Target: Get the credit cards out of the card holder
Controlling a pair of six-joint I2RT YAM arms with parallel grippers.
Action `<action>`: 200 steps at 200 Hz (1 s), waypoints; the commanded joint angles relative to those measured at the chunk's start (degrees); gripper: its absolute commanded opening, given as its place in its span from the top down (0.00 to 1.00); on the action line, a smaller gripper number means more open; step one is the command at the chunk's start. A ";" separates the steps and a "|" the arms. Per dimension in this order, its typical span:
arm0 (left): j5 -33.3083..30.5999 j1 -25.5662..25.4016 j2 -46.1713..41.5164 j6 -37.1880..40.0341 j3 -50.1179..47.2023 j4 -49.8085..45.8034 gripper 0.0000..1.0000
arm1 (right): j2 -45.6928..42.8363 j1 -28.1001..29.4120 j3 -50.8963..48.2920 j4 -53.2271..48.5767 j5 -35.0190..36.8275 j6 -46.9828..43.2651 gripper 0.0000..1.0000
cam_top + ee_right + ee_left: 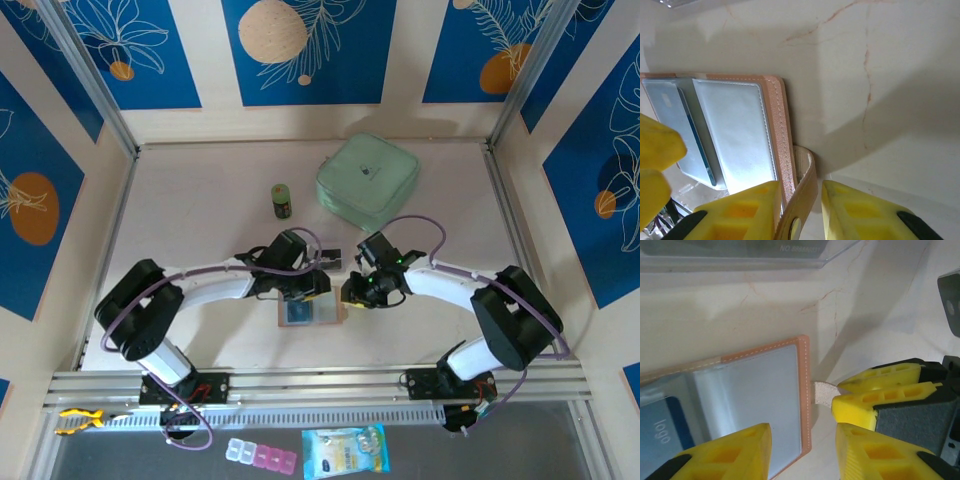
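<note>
R gripper (800, 192) maybe pinching card holder (735, 125) tab (806, 167); mint case (367, 183), bottle (282, 200) beyond.

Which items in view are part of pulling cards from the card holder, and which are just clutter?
Job:
- card holder
- credit card in its pocket
- left hand
- right hand

Clutter:
- mint-green zip case
- small green bottle
- clear plastic box
- pill box
- blue sachet
</note>
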 commanded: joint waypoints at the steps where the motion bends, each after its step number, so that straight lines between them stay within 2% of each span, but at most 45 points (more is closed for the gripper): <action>1: -1.73 1.04 -2.92 1.74 -1.74 -2.51 0.62 | 1.06 -0.10 -0.91 1.93 -2.21 0.36 0.75; 45: -3.80 3.44 -8.76 3.23 -5.25 -5.26 0.62 | 2.32 0.55 -0.21 3.05 -2.78 0.64 0.85; 99: -5.94 6.54 -14.48 5.77 -8.92 -9.73 0.63 | 4.42 2.03 1.34 2.68 -2.63 0.85 0.86; 200: -6.46 11.64 -17.84 10.98 -13.40 -13.76 0.62 | -0.89 2.29 5.13 -8.32 3.68 -0.97 0.74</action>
